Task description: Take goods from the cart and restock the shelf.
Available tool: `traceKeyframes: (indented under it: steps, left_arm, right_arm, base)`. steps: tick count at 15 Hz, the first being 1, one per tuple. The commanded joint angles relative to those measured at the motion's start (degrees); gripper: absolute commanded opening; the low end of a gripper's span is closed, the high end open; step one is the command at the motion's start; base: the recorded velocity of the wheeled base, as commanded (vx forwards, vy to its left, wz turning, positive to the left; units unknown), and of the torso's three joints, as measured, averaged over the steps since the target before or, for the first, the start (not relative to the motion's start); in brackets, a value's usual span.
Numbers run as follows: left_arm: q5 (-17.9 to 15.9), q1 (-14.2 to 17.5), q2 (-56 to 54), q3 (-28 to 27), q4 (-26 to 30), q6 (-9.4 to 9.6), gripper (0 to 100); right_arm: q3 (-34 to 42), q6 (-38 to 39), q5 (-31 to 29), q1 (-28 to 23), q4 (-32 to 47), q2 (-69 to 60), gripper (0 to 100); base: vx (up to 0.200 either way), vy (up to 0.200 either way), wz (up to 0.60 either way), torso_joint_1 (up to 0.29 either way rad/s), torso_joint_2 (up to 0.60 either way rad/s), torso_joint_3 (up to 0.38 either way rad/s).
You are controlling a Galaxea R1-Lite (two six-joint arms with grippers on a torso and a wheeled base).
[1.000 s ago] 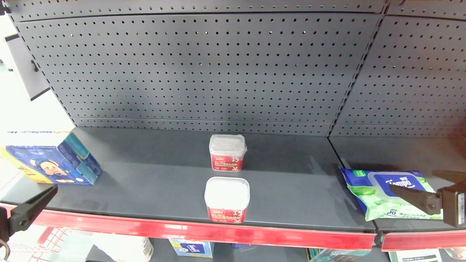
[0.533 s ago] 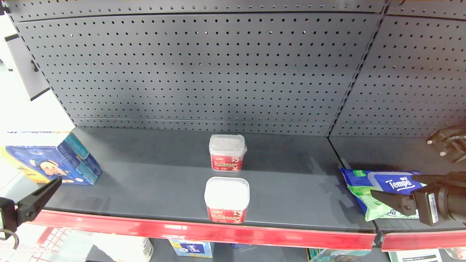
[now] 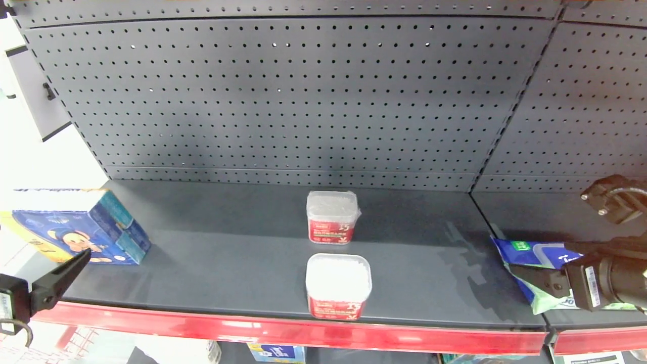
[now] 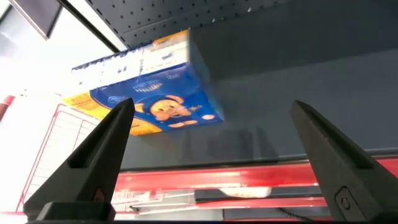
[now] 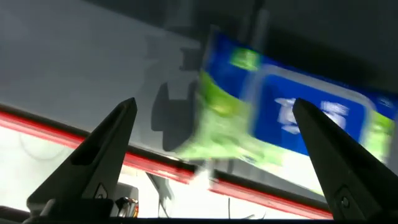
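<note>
Right gripper [image 5: 212, 104] moved left over blue-green plastic wipes pack [image 3: 528, 253], wide open w/ nothing inside; left gripper [image 4: 212, 104] same, near blue cardboard box [image 3: 76, 227].

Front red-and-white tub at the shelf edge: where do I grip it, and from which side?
Probably across the front tub's left and right walls, below the lid, coming in level from the shelf's open front. It stands upright with bare shelf either side; the rear tub sits behind it.

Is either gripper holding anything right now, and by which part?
Nothing is held. The left gripper and the right gripper are both open and empty.
</note>
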Motion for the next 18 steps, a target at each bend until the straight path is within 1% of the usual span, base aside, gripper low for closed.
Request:
traceKeyframes:
  steps: [1, 2, 3, 5, 7, 8, 10, 12, 14, 18]
  left_arm:
    - [0.0, 0.0, 0.4, -0.1, -0.1, 0.06, 100]
    - [0.0, 0.0, 0.4, -0.1, -0.1, 0.06, 100]
    - [-0.2, 0.0, 0.3, -0.1, -0.1, 0.14, 100]
    - [-0.9, 0.0, 0.0, 0.0, -0.1, -0.12, 100]
    - [-3.5, 0.0, -0.8, 1.1, -0.1, -0.12, 100]
    - [-4.5, 0.0, -1.3, 1.6, -0.1, -0.12, 100]
    - [-7.6, 0.0, -3.4, 3.6, -0.1, -0.21, 100]
    - [-7.6, 0.0, -3.7, 3.8, 0.1, -0.65, 100]
    - [-7.6, 0.0, -3.8, 3.6, 0.1, -0.56, 100]
    - [-7.6, 0.0, -3.7, 3.6, 0.1, -0.56, 100]
  right_arm:
    - [0.0, 0.0, 0.0, 0.0, 0.0, 0.4, 100]
    - [-0.2, 0.0, 0.0, 0.4, 0.0, 0.5, 100]
    - [-0.6, 0.0, -0.1, 2.0, 0.0, 0.5, 100]
    - [-0.7, -0.1, -0.3, 6.3, 0.0, 0.7, 100]
    - [-0.9, 0.1, -1.5, 11.9, 0.0, 3.8, 100]
    - [-1.3, 0.3, -2.0, 13.5, -0.1, 4.8, 100]
    - [-3.1, 2.5, -2.6, 19.0, -2.5, 10.4, 100]
    - [-5.2, 2.8, -2.7, 19.9, -3.4, 15.2, 100]
    - [-7.7, 2.9, -2.7, 20.0, -3.4, 18.1, 100]
    - [-8.6, 3.3, -2.5, 21.0, -3.4, 20.3, 100]
  base:
    - [0.000, 0.000, 0.00, 0.000, 0.00, 0.000]
    - [0.000, 0.000, 0.00, 0.000, 0.00, 0.000]
    - [0.000, 0.000, 0.00, 0.000, 0.00, 0.000]
    - [0.000, 0.000, 0.00, 0.000, 0.00, 0.000]
    - [0.000, 0.000, 0.00, 0.000, 0.00, 0.000]
    - [0.000, 0.000, 0.00, 0.000, 0.00, 0.000]
    - [0.000, 0.000, 0.00, 0.000, 0.00, 0.000]
    - [0.000, 0.000, 0.00, 0.000, 0.00, 0.000]
    - [0.000, 0.000, 0.00, 0.000, 0.00, 0.000]
    - [0.000, 0.000, 0.00, 0.000, 0.00, 0.000]
